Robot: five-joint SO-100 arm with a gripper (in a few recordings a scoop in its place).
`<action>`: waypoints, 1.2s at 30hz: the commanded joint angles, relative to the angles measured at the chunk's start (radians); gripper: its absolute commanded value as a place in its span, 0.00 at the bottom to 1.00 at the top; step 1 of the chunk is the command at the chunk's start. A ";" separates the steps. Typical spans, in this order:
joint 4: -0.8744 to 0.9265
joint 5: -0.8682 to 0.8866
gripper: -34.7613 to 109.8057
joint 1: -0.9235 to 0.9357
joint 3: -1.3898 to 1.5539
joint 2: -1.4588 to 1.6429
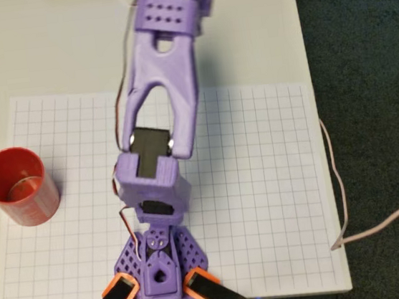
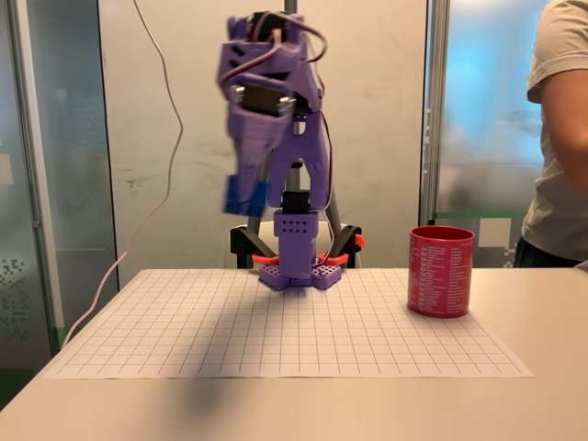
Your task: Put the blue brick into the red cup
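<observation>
The blue brick [image 2: 243, 195] hangs high above the grid sheet in the fixed view, a little blurred, and my purple gripper [image 2: 246, 198] is shut on it with its fingers pointing down. The red cup [image 2: 441, 272] stands upright on the sheet's right side in that view, well to the right of the brick and a little below it. In the overhead view the red cup [image 1: 16, 186] sits at the sheet's left edge and its inside looks empty. My arm [image 1: 160, 118] stretches from its base at the bottom up to the top edge there.
A white grid sheet [image 1: 261, 186] covers the table. The arm's base [image 1: 159, 266] is clamped at the bottom edge with orange clamps. A cable [image 1: 341, 198] trails off the table's right edge. A person [image 2: 562, 138] stands at the right edge of the fixed view.
</observation>
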 commanded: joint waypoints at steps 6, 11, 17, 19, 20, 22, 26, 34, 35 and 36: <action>0.207 0.094 0.24 -0.341 -0.118 0.199; 0.267 0.167 0.24 -0.545 -0.020 0.310; 0.267 0.261 0.24 -0.801 0.140 0.454; 0.267 0.310 0.24 -0.899 0.173 0.482; 0.267 0.336 0.24 -0.943 0.192 0.492; 0.267 0.385 0.24 -1.032 0.219 0.497; 0.265 0.468 0.24 -1.187 0.265 0.459; 0.158 0.581 0.24 -1.342 0.407 0.385; 0.149 0.588 0.24 -1.351 0.420 0.374; 0.144 0.589 0.24 -1.358 0.428 0.365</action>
